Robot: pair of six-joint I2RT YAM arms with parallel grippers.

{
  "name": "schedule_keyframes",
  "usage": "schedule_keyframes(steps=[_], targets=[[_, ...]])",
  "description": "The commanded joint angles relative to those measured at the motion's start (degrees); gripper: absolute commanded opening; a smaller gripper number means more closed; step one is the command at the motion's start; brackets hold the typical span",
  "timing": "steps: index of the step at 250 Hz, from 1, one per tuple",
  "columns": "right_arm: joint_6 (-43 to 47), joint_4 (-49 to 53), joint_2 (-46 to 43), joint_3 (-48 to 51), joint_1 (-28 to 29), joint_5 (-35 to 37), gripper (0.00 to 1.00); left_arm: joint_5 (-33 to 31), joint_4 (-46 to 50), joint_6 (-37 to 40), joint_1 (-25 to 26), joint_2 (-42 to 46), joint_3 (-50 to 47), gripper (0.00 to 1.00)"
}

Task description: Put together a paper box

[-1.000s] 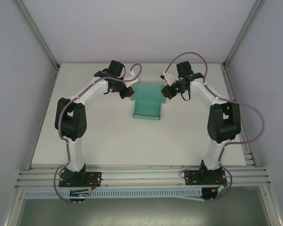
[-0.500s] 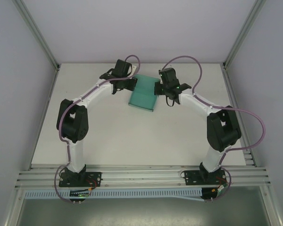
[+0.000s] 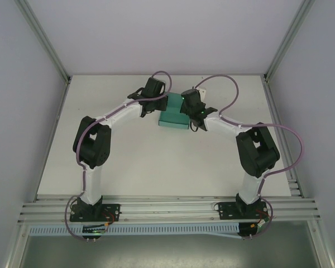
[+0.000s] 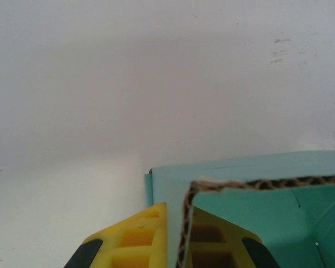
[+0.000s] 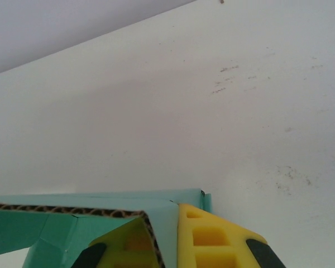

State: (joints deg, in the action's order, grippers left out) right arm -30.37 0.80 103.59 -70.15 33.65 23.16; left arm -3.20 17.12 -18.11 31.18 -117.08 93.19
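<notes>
Paper box (image 3: pixel 175 119) on the worktop (image 3: pixel 128 162), far centre. The left gripper (image 4: pixel 177 230) clamps its left wall between both fingers, and the right gripper (image 5: pixel 163 233) likewise clamps its right wall.

The left arm (image 3: pixel 114 114) and right arm (image 3: pixel 229 125) had white link shells, bulky black joint housings and looping mauve cables (image 3: pixel 220 76). The left end effector (image 4: pixel 181 215) and right end effector (image 5: pixel 163 215) carried yellow, pocketed fingers with black trim.

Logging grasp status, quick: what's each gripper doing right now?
Left gripper: closed on a wall of the paper box.
Right gripper: closed on another wall of the paper box.
</notes>
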Motion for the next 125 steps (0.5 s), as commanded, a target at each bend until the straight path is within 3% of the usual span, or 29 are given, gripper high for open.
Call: schedule_keyframes(steps=[1, 56, 125], targets=[[-0.8, -4.3, -1.7, 1.7, 2.4, 0.0, 0.0, 9.5, -2.1, -4.7, 1.0, -0.2, -1.1, 0.0], [-0.3, -6.8, -3.6, 4.9, 3.3, 2.8, 0.0, 10.7, -5.0, -5.3, 1.0, 1.9, -5.6, 0.0], [2.0, -18.4, -6.6, 16.0, 4.6, 4.9, 0.0, 15.5, -24.8, -5.5, 1.1, 10.4, -27.9, 0.0]])
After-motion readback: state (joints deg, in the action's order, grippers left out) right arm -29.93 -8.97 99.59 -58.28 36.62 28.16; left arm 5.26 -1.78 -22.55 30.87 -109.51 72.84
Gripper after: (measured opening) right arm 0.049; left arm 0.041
